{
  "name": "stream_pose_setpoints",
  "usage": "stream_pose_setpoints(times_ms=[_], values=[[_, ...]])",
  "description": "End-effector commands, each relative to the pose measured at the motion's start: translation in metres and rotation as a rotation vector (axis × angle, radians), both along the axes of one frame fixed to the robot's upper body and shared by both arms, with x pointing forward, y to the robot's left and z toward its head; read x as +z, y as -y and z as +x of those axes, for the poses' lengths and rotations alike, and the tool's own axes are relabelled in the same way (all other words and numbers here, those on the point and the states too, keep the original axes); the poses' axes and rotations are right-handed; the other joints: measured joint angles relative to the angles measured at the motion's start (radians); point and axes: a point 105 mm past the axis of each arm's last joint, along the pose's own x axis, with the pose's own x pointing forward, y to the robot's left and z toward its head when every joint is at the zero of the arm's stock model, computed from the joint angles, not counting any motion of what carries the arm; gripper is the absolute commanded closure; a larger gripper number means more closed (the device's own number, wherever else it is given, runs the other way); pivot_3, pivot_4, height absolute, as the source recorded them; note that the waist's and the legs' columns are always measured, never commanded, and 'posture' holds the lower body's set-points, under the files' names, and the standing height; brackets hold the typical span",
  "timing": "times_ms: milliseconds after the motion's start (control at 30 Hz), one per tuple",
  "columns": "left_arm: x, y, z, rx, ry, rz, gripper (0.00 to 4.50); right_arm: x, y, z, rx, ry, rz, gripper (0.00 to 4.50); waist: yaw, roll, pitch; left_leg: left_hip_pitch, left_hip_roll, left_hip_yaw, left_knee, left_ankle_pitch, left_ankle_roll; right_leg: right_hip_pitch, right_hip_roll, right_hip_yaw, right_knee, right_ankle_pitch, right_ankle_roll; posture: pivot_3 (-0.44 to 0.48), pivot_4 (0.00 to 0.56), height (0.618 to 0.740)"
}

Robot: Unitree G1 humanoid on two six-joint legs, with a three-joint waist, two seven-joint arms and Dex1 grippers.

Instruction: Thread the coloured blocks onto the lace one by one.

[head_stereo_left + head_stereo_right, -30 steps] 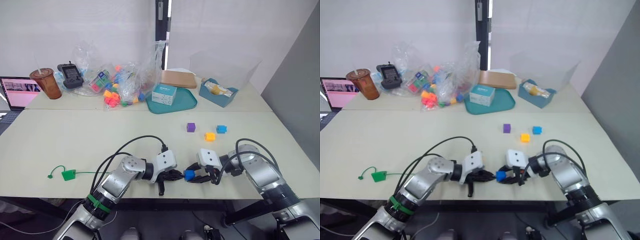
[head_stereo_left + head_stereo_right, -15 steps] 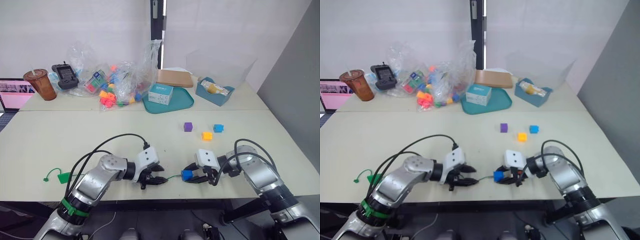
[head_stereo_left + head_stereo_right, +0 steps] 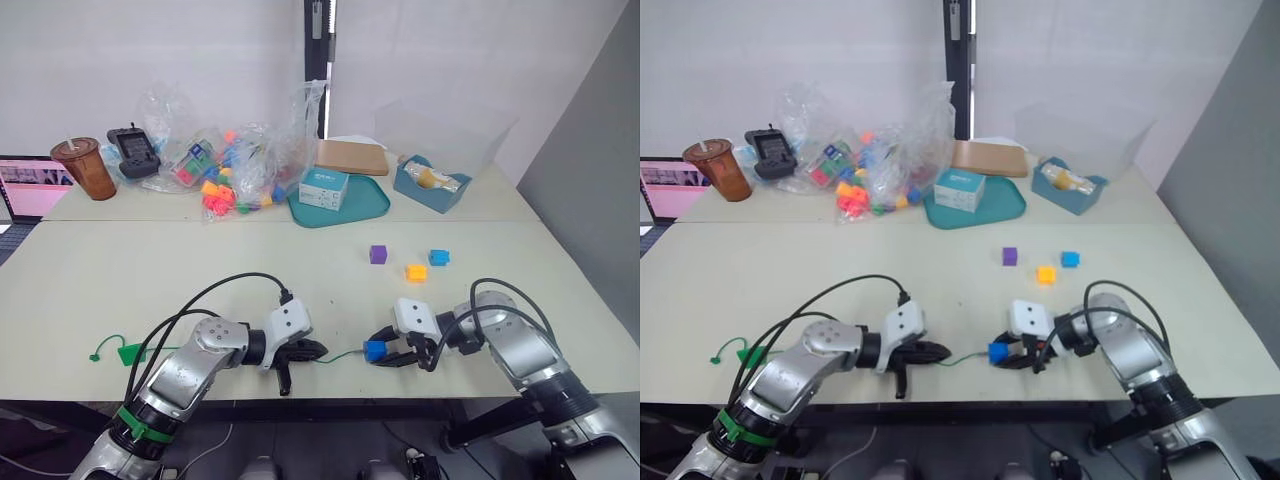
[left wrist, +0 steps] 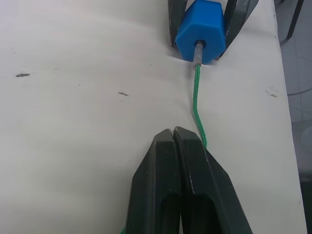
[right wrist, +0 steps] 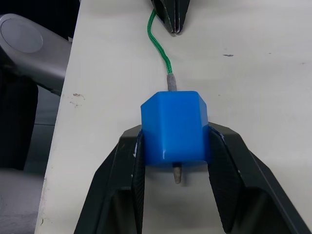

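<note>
My right gripper (image 3: 378,352) is shut on a blue block (image 5: 174,127) near the table's front edge. The green lace (image 4: 196,97) is threaded through it, and its stiff tip (image 5: 177,173) pokes out of the block's side that faces the right wrist. My left gripper (image 3: 316,350) lies a short way to the block's left, fingers shut, and the cord runs under them rather than between their tips. The lace's flat green tab (image 3: 130,352) lies far left. A purple block (image 3: 378,254), an orange-yellow one (image 3: 416,272) and a second blue one (image 3: 439,257) sit loose beyond the right gripper.
At the back stand a plastic bag of bright toy pieces (image 3: 230,170), a teal tray (image 3: 345,210) with a small box, a blue bin (image 3: 433,185), a brown cup (image 3: 88,165) and a laptop (image 3: 30,185). Black cables loop over both wrists.
My left gripper has drawn back to the left, away from the blue block. A stretch of green lace now shows between them. The right gripper keeps holding the block in place.
</note>
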Motion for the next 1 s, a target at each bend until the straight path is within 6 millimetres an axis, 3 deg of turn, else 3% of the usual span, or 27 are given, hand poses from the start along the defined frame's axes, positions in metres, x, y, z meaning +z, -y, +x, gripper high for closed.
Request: stream_pose_setpoints(times_ms=[33, 300, 467, 600, 733, 1000], values=[[-0.002, 0.014, -0.009, -0.044, -0.038, -0.046, 4.48, 0.004, -0.002, -0.004, 0.009, 0.005, 0.014, 3.22, 0.001, 0.000, 0.000, 0.000, 0.000, 0.000, 0.000, 0.000, 0.000, 0.000, 0.000, 0.000, 0.000, 0.000, 0.000, 0.000, 0.150, 0.740], [0.021, 0.016, 0.004, 0.013, -0.003, -0.094, 4.48, 0.002, 0.000, -0.005, 0.001, 0.002, 0.006, 3.22, -0.001, 0.000, 0.000, -0.001, 0.000, 0.000, 0.000, 0.000, 0.000, 0.000, 0.000, 0.000, -0.001, 0.000, 0.000, 0.000, 0.150, 0.740], [0.028, 0.013, 0.000, 0.003, 0.021, -0.064, 2.97, 0.000, 0.000, -0.006, 0.001, -0.002, 0.003, 3.22, -0.001, 0.000, 0.000, -0.001, 0.000, 0.000, 0.000, 0.000, 0.000, 0.000, 0.000, 0.000, -0.001, 0.000, 0.000, 0.000, 0.150, 0.740], [0.016, 0.012, -0.007, -0.004, 0.007, -0.024, 1.72, -0.001, -0.001, -0.005, 0.000, -0.001, 0.005, 3.22, -0.001, 0.000, 0.000, -0.001, 0.000, 0.000, 0.000, 0.000, 0.000, 0.000, 0.000, 0.000, -0.002, 0.000, 0.000, 0.000, 0.150, 0.740], [-0.003, 0.008, -0.015, -0.009, -0.037, 0.013, 1.72, 0.000, -0.002, -0.005, -0.002, -0.001, 0.011, 3.22, -0.001, 0.000, 0.000, -0.001, 0.000, 0.000, -0.001, 0.000, 0.000, 0.000, 0.000, 0.000, -0.002, 0.000, 0.000, 0.000, 0.150, 0.740], [-0.037, 0.002, -0.010, -0.051, 0.016, 0.178, 4.22, 0.004, -0.001, -0.004, -0.015, 0.003, 0.016, 3.22, 0.000, 0.000, 0.000, 0.000, 0.000, 0.000, -0.001, 0.000, 0.000, 0.001, 0.000, 0.000, -0.003, 0.000, 0.000, 0.000, 0.150, 0.740]])
